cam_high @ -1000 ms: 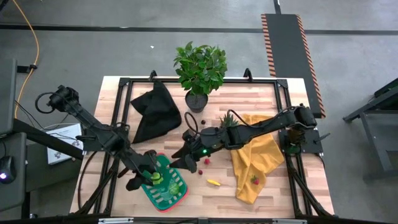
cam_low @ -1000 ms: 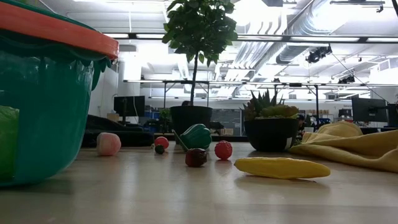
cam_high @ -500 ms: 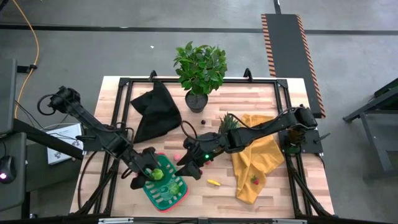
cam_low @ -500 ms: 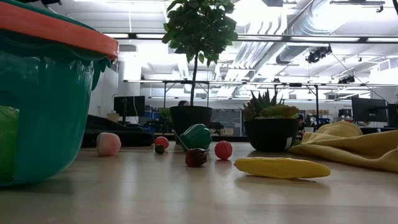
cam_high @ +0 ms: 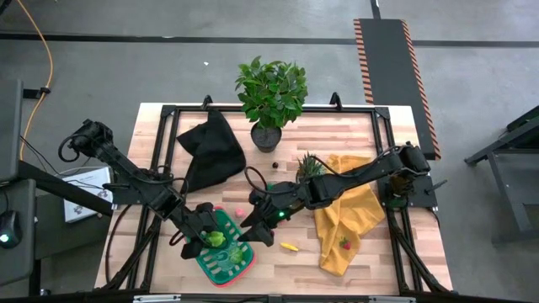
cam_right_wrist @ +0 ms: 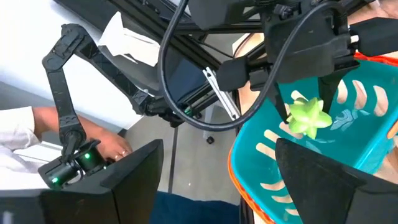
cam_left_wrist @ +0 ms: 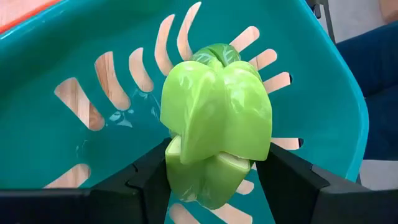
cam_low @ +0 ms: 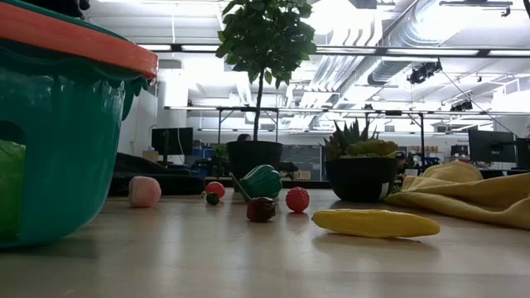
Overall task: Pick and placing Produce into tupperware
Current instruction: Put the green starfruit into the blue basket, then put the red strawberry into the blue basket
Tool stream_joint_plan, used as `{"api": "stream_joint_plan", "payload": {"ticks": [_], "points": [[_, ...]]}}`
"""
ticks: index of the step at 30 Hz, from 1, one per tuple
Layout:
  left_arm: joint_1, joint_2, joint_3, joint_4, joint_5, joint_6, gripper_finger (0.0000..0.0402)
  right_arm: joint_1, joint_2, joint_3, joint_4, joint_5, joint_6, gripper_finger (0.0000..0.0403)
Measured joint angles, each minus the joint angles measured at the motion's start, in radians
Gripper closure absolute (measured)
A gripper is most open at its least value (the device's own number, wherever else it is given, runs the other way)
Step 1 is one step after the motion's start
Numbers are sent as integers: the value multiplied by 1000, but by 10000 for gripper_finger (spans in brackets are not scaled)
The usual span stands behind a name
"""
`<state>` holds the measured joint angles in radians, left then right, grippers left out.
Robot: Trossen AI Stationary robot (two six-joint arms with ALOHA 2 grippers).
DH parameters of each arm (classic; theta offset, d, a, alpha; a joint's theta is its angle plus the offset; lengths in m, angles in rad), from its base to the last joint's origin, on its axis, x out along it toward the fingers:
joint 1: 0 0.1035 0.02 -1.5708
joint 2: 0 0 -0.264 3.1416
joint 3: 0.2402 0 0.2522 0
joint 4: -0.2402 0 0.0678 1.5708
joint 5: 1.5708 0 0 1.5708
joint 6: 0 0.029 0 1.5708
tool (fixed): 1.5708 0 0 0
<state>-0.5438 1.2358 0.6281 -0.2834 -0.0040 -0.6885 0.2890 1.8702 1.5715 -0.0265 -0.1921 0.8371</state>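
Holding a green toy star fruit in our left pincer (cam_high: 205,238) inside the tupperware (cam_high: 221,268), we keep our right pincer (cam_high: 257,232) wide open and empty nearby.

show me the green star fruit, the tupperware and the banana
green star fruit, left wrist view, on its glossy front lobe
tupperware (cam_left_wrist: 87,50), left wrist view, on its teal inner wall
banana (cam_low: 374,223), low view, on its yellow middle

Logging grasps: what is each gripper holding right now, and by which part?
The left gripper holds a green toy star fruit by its lower sides, over the tupperware. The right gripper holds nothing, jaws open.
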Motion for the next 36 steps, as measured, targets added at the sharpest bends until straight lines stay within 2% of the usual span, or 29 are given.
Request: {"api": "stream_joint_plan", "payload": {"ticks": [5,14,19,23,27,36], "points": [[0,0,0,0,-1,-19,194,0,0,0,0,0,1,102],[0,0,0,4,1,-28,125,0,0,0,0,1,3,102],[1,-1,0,19,45,-55,112,0,-3,0,23,0,-2,102],[1,-4,5,60,110,-76,125,-1,-49,0,49,-35,-26,102],[2,-4,60,57,146,-71,152,3,-128,1,31,-36,-77,102],[105,-7,234,-34,197,38,236,35,-291,2,-191,164,-209,116]]}}
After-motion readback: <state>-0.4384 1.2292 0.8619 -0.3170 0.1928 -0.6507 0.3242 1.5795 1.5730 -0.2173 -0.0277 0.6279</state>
